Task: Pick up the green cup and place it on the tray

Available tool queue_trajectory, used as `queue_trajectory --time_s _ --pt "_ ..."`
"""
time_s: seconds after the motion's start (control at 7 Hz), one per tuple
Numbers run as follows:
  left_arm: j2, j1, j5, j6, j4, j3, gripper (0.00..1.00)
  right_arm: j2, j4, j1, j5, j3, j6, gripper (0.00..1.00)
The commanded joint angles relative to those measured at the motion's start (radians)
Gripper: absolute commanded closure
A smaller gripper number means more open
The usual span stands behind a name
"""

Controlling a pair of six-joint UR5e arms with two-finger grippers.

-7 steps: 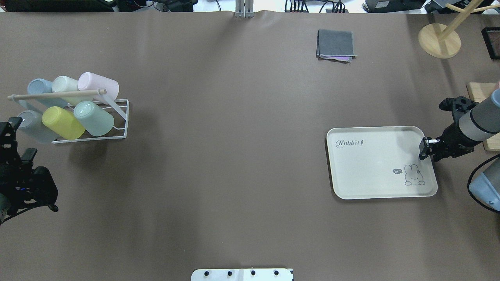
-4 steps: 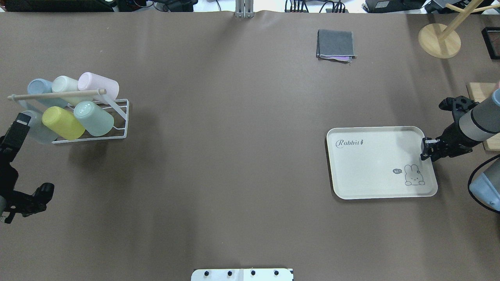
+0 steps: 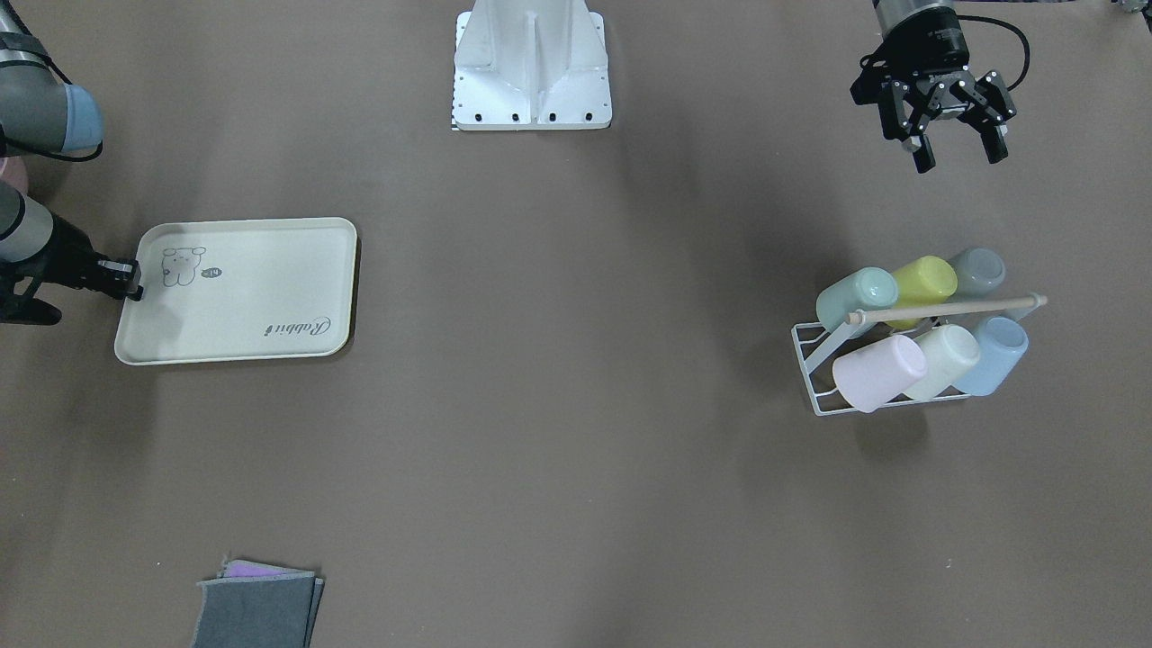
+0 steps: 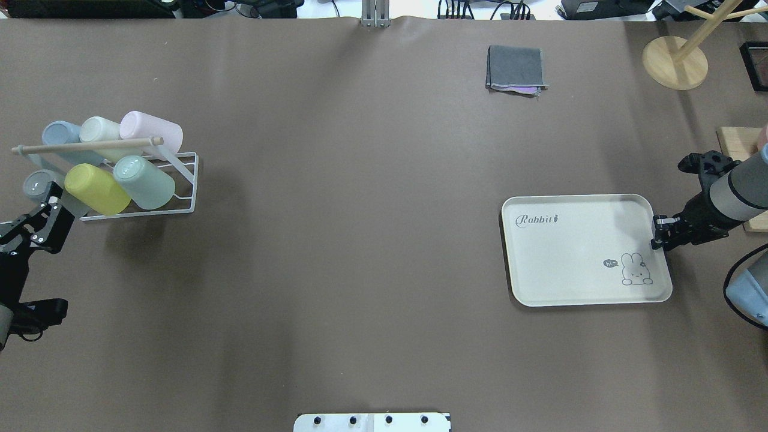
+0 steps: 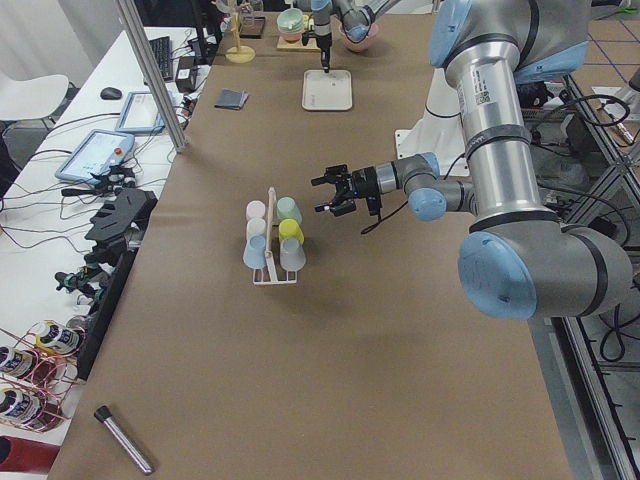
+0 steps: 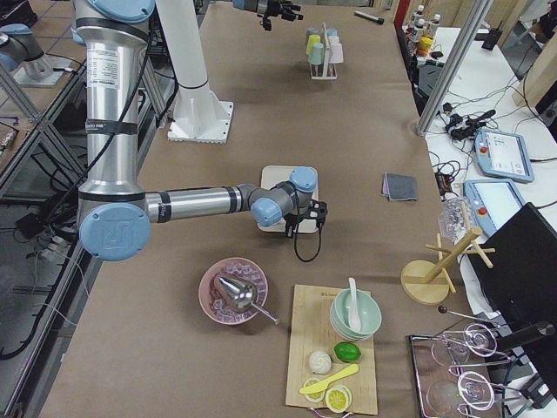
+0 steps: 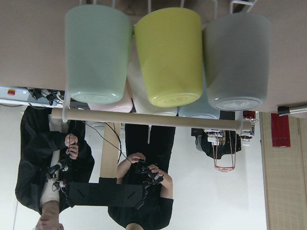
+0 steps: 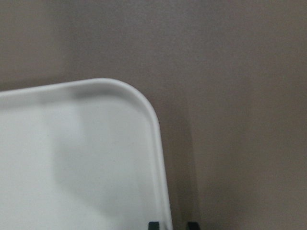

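The brown table (image 4: pixel 360 252) carries the cream tray (image 4: pixel 570 264) on the robot's right and a white wire rack (image 4: pixel 138 214) on its left, well apart. The green cup (image 4: pixel 144 182) lies tilted in the rack's row nearer the robot, at the end toward the tray, just beside the yellow-green cup (image 4: pixel 96 189). Left gripper (image 3: pixel 959 160): jaws wide open, empty, near the rack, clear of every cup. Right gripper (image 4: pixel 657 234): jaws narrowly parted astride the tray's outer rim; whether they clamp it cannot be told.

Even overhead light – soft shadows, sharp.
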Motion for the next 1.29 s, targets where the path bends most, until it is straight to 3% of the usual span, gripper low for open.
queue_trajectory --time_s 0.0,0.14,0.57,0.86,1.14 --pt "-0.124 0.035 0.01 0.116 -0.004 0.156 0.02 -0.003 0.006 0.0 -0.001 -0.003 0.0 0.75" --pt "-0.177 0.044 0.01 0.067 -0.007 0.215 0.02 -0.003 0.006 0.0 -0.003 -0.003 0.002 0.82" --pt "-0.225 0.058 0.01 -0.033 -0.021 0.248 0.02 -0.001 0.006 0.0 -0.001 -0.002 0.003 1.0" --pt "-0.24 0.076 0.01 -0.036 -0.076 0.26 0.02 0.001 0.006 0.0 0.003 0.01 0.005 1.0" --pt "-0.367 0.078 0.01 -0.088 -0.076 0.378 0.02 0.001 0.006 0.003 0.008 0.05 0.005 1.0"
